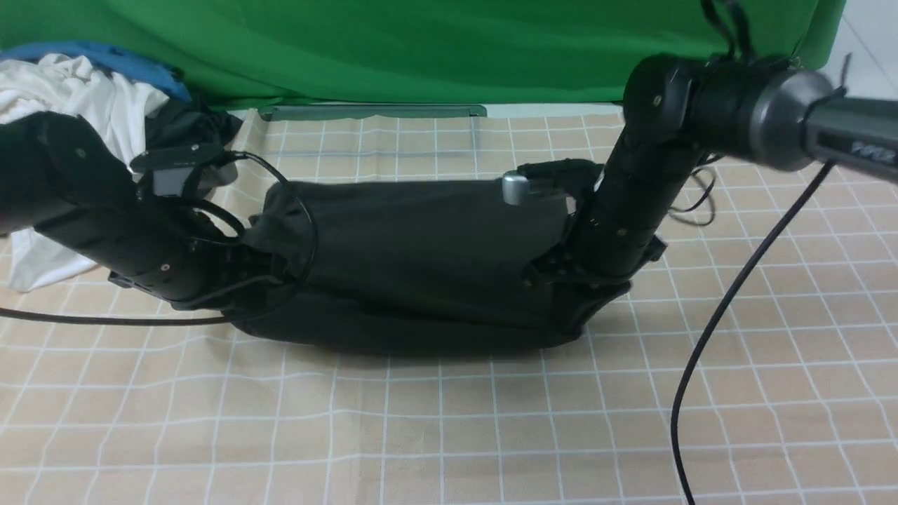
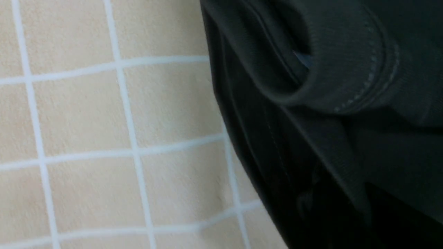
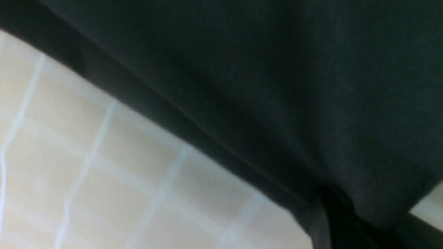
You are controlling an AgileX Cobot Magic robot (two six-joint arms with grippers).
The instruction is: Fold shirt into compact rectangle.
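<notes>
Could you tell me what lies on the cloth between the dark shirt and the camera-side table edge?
Nothing: in the front view, the checked tablecloth is bare in front of the shirt, apart from a black cable crossing it at the right.

Shirt [image 1: 421,245]: charcoal-black, matte cotton. Gathered into a long band stretched between the two arms' working ends, one end at each. Upper edge taut and near straight; lower edge sags in a rounded fold onto the checked cloth. Stitched rolled hem [image 2: 346,69] shows close to the left wrist camera.
</notes>
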